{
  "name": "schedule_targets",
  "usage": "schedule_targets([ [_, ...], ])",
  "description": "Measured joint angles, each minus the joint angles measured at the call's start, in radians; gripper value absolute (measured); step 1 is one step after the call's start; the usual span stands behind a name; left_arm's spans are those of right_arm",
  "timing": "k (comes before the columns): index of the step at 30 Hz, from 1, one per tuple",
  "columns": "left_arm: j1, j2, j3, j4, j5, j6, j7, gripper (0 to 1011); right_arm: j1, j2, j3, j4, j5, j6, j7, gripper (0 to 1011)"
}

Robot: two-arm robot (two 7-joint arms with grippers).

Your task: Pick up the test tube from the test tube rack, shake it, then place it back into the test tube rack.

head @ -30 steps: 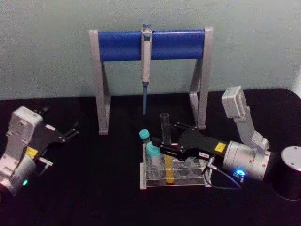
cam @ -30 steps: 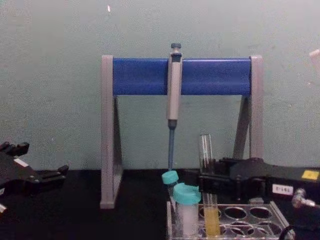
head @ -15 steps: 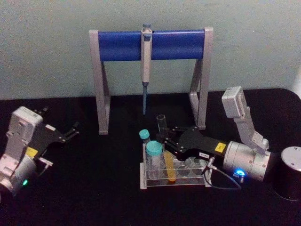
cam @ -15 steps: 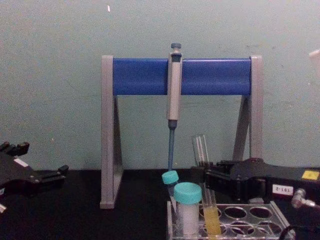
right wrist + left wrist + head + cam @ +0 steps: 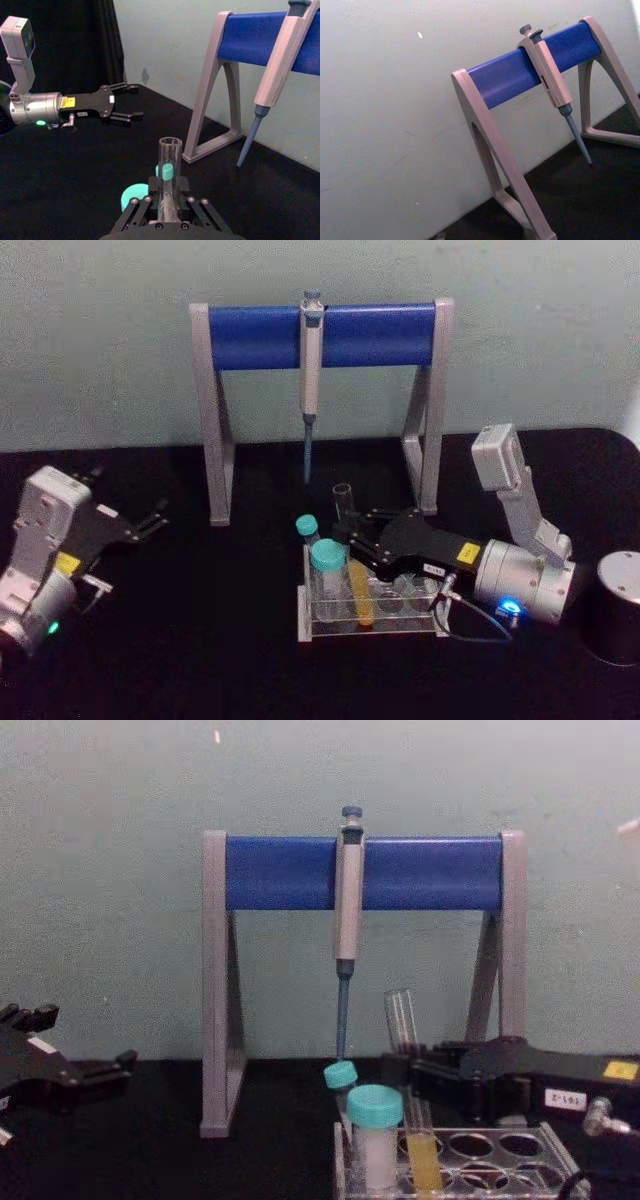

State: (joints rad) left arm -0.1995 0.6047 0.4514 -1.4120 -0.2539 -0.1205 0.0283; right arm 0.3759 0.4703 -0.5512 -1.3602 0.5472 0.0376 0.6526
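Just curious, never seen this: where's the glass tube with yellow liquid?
Head view: the tube leans just right of centre, bottom in the rack beside the teal-capped tube, with the right gripper shut around it.

Nothing fully legible. Black right gripper (image 5: 398, 1072): small white rectangular label (image 5: 565, 1099) with dark characters, maybe ending "161", too blurred to confirm; yellow square sticker (image 5: 620, 1070) beside it, unreadable. Black left gripper (image 5: 131, 101): small yellow tag (image 5: 68, 102), unreadable. Grey pipette (image 5: 551, 75): tiny red marks, unreadable.
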Motion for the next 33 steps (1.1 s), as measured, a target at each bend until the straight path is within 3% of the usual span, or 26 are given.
schedule_targets([
  [4,0.000,0.000,0.000,0.000,0.000,0.000,0.000,1001,-0.004,0.000,0.002,0.000,0.001,-0.012,0.001,229],
  [13,0.000,0.000,0.000,0.000,0.000,0.000,0.000,1001,-0.037,0.003,0.026,-0.005,0.020,-0.109,0.028,229],
  [33,0.000,0.000,0.000,0.000,0.000,0.000,0.000,1001,-0.093,0.010,0.074,-0.056,0.052,-0.190,0.044,229],
])
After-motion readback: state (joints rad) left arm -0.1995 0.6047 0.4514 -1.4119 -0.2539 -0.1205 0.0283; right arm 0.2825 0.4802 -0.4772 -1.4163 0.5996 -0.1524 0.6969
